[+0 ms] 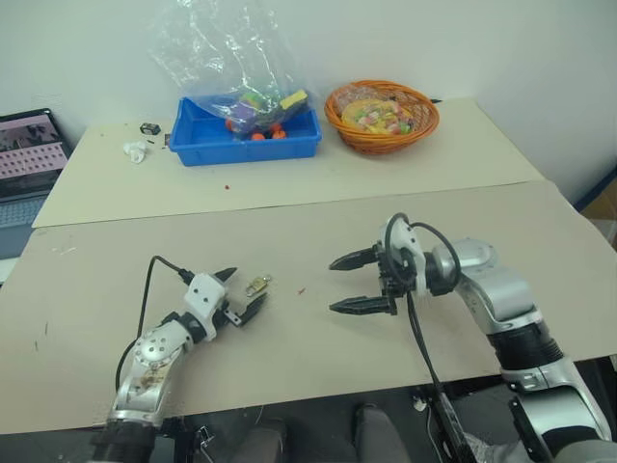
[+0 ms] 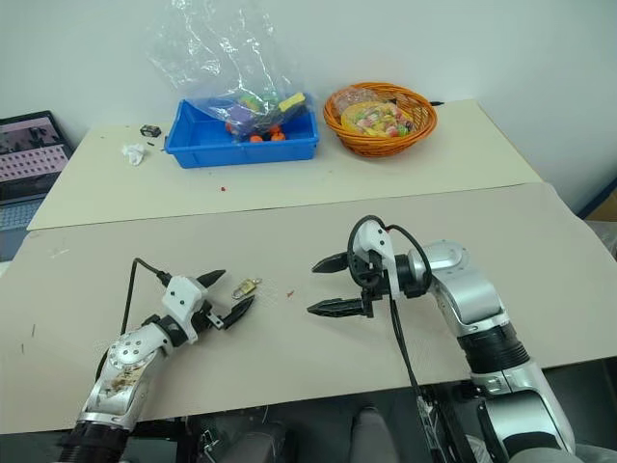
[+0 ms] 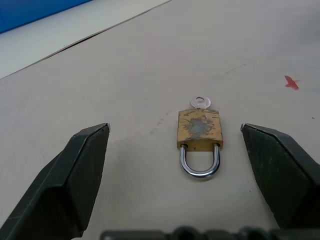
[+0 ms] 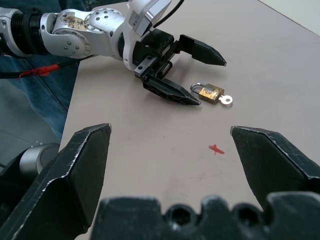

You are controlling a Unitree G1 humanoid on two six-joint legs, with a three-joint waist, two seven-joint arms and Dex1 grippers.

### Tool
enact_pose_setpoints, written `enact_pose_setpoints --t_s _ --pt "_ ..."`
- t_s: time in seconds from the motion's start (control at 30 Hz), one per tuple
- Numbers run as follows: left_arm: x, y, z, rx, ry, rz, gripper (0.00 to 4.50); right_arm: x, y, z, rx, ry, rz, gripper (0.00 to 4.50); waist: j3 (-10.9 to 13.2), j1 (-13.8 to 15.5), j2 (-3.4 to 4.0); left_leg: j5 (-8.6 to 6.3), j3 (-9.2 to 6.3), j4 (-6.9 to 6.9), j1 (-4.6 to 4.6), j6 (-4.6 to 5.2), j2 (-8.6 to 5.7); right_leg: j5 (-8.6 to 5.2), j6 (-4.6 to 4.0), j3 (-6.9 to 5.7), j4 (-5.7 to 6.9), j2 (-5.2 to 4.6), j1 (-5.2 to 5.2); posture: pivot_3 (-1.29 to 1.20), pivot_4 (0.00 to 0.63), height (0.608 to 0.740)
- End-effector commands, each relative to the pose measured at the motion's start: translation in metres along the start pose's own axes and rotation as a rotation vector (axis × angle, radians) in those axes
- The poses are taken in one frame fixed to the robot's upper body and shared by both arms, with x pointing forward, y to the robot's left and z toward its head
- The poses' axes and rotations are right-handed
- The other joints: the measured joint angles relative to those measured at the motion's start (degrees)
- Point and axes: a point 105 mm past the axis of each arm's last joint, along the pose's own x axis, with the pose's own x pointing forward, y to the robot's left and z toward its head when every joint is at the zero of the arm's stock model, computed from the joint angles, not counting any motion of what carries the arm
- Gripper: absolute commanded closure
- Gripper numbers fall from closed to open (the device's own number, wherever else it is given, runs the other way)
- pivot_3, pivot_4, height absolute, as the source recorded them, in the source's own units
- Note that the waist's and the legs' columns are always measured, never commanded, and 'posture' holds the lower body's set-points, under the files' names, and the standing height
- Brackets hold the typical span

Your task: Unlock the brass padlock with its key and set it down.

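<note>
Lying flat on the near table just beyond the left gripper (image 1: 239, 292), whose fingers stand wide apart, the brass padlock (image 3: 199, 130) looks tiny, rigid and slippery; pinching its flat body sides seems best. Its shackle points toward that gripper, its key (image 3: 200, 102) away. Farther right, the right gripper (image 1: 360, 282) hovers spread, empty.

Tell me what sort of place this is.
Probably a robotics lab or test bench: plain tables against a bare wall, a blue bin of small props, a laptop at the edge, and a brass padlock laid out for practice.
</note>
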Motion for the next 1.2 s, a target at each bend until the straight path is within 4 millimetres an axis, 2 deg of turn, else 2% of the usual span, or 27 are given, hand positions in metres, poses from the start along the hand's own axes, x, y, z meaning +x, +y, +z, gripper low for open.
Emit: enact_pose_setpoints --t_s 0.03,0.07,0.1,0.17,0.37,0.43,0.5,0.7,0.93,0.97,1.07,1.1,1.13,1.2 --pt "0.005 -0.006 -0.015 -0.064 0.047 -0.012 0.02 -0.005 0.001 0.014 -0.038 -0.032 -0.019 0.00 -0.01 0.27 0.02 0.00 0.00 0.00 0.04 0.00 0.00 0.00 0.00 0.00 0.01 0.00 0.03 0.00 0.150 0.740" --pt "0.007 -0.006 -0.015 -0.075 0.045 -0.017 0.02 -0.005 0.001 0.014 -0.036 -0.033 -0.022 0.00 -0.02 0.51 0.04 0.00 0.00 0.00 0.09 0.00 -0.01 0.00 0.00 0.00 0.00 0.00 0.08 0.00 0.150 0.740" --pt "0.007 -0.008 -0.016 -0.089 0.048 -0.022 0.54 -0.006 0.001 0.015 -0.035 -0.036 -0.025 0.00 -0.02 0.76 0.04 -0.01 0.00 0.00 0.16 0.01 -0.02 0.00 0.00 0.00 0.00 -0.01 0.15 0.00 0.150 0.740" --pt "0.007 -0.012 -0.019 -0.104 0.063 -0.046 1.06 -0.007 0.000 0.016 -0.033 -0.042 -0.031 0.00 -0.02 0.92 0.04 -0.03 0.00 -0.01 0.27 0.04 -0.01 0.00 0.00 0.00 0.00 -0.01 0.29 0.00 0.150 0.740" --pt "0.010 -0.016 -0.019 -0.149 0.068 -0.064 3.22 -0.007 0.000 0.019 -0.029 -0.055 -0.036 0.00 -0.03 0.97 0.06 -0.03 0.00 0.00 0.30 0.05 -0.01 0.00 0.00 -0.01 -0.04 -0.01 0.35 0.00 0.150 0.740" --pt "0.012 -0.017 -0.017 -0.157 0.065 -0.066 4.12 -0.007 0.000 0.019 -0.030 -0.057 -0.037 0.00 -0.03 0.98 0.05 -0.03 0.00 0.00 0.30 0.05 -0.01 0.00 0.00 -0.01 -0.04 -0.01 0.37 0.00 0.150 0.740" --pt "0.012 -0.017 -0.017 -0.176 0.070 -0.063 4.42 -0.007 0.000 0.020 -0.031 -0.058 -0.040 0.00 -0.03 0.92 0.05 -0.03 0.00 0.00 0.31 0.05 -0.01 0.00 0.00 -0.01 -0.06 -0.01 0.41 0.00 0.150 0.740" --pt "0.012 -0.014 -0.016 -0.189 0.068 -0.042 4.42 -0.007 -0.001 0.023 -0.032 -0.073 -0.042 0.00 -0.03 0.92 0.05 -0.03 -0.01 0.00 0.32 0.06 -0.01 0.00 0.01 -0.02 -0.06 0.00 0.43 0.00 0.150 0.740" --pt "0.011 -0.008 0.002 -0.123 -0.006 0.000 4.42 -0.007 -0.003 0.021 -0.029 -0.066 -0.054 0.00 -0.03 0.91 0.04 -0.03 -0.01 -0.01 0.30 0.05 0.00 0.00 0.00 -0.02 -0.10 0.00 0.40 0.00 0.150 0.740" --pt "0.009 -0.008 0.012 -0.088 -0.041 0.005 4.42 -0.006 -0.004 0.020 -0.028 -0.064 -0.055 0.00 -0.02 0.88 0.03 -0.03 -0.01 -0.01 0.30 0.05 0.00 0.00 0.00 -0.02 -0.10 0.00 0.40 0.00 0.150 0.740" --pt "0.000 -0.017 0.044 0.043 -0.140 -0.013 3.70 -0.004 -0.004 0.017 -0.027 -0.059 -0.060 0.00 0.03 0.54 -0.05 -0.04 0.01 -0.02 0.20 0.05 0.01 0.00 0.01 -0.01 -0.17 0.00 0.25 0.00 0.150 0.740" --pt "-0.003 -0.019 0.049 0.057 -0.150 -0.001 3.33 -0.003 -0.003 0.017 -0.027 -0.059 -0.057 0.00 0.03 0.60 -0.06 -0.04 0.01 -0.03 0.13 0.05 0.01 0.00 0.01 0.00 -0.17 0.01 0.18 0.00 0.150 0.740" --pt "-0.005 -0.018 0.052 0.067 -0.156 0.025 2.71 -0.003 -0.003 0.017 -0.024 -0.059 -0.053 0.00 0.03 0.62 -0.06 -0.02 0.01 -0.02 -0.13 0.02 0.01 0.00 0.00 -0.02 -0.17 0.01 -0.09 0.00 0.150 0.740" --pt "-0.011 -0.015 0.054 0.059 -0.157 0.091 2.30 -0.002 -0.002 0.016 -0.018 -0.059 -0.050 0.00 0.03 0.37 -0.06 -0.02 0.01 -0.02 -0.16 0.02 0.03 0.01 -0.01 -0.02 -0.22 0.02 -0.09 0.00 0.150 0.740"
